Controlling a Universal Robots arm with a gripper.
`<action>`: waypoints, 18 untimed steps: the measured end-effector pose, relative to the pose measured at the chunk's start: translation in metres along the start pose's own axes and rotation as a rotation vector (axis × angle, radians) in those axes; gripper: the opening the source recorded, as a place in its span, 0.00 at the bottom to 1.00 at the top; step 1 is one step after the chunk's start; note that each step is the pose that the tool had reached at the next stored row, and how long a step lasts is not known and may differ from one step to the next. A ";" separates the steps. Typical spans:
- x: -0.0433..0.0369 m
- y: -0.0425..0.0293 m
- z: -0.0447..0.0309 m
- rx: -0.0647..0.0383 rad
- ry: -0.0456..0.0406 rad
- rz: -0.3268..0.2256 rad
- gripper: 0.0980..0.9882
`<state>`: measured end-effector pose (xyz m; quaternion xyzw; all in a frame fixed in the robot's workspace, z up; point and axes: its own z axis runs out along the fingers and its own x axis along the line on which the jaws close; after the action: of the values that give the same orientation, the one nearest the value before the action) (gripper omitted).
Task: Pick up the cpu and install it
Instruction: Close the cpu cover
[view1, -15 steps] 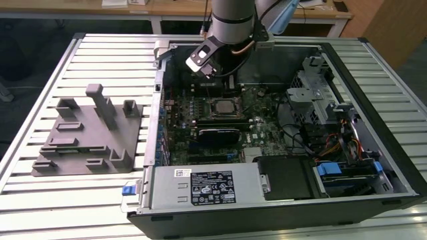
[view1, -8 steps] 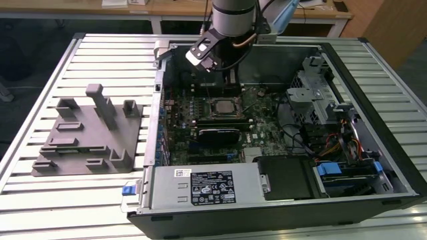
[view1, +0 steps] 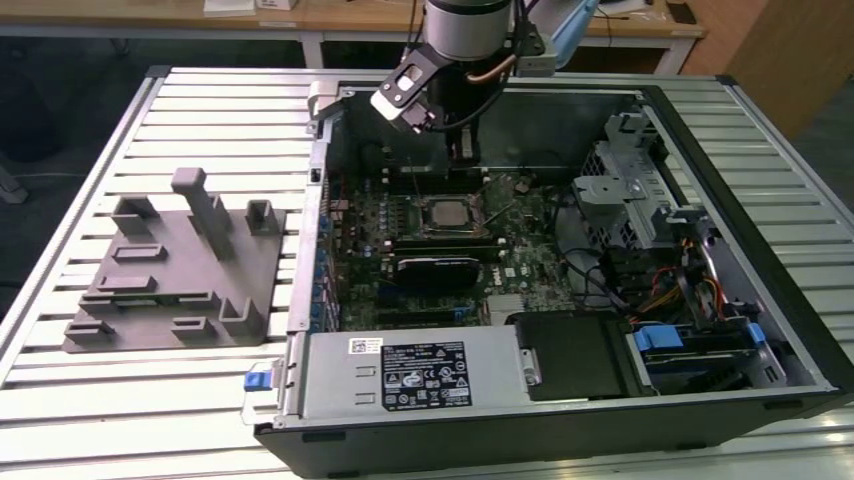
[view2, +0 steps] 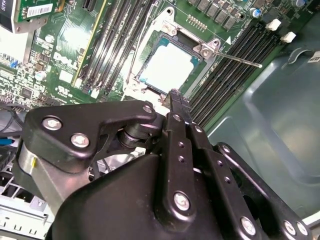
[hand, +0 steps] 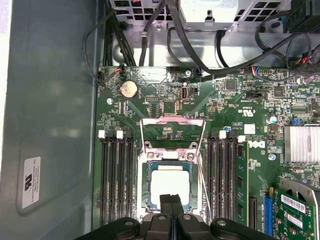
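The chip (hand: 170, 182) lies in its motherboard socket (hand: 170, 156), far inside the computer case (view1: 747, 330). The gripper (hand: 171, 199) hangs just above, 2 fingers (hand: 165, 203) pressed together, seemingly empty.

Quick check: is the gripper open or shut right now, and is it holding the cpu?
Gripper: shut, fingers pressed together, holding nothing. The cpu lies flat in its socket.
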<state>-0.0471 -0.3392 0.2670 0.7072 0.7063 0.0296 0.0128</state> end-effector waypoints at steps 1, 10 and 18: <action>0.0000 0.0000 0.0000 0.000 0.0044 0.000 0.01; -0.0001 0.0005 0.0000 0.000 0.0073 0.000 0.01; 0.0000 0.0103 0.0006 0.000 0.0073 0.000 0.01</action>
<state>-0.0368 -0.3392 0.2670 0.7072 0.7062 0.0322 0.0102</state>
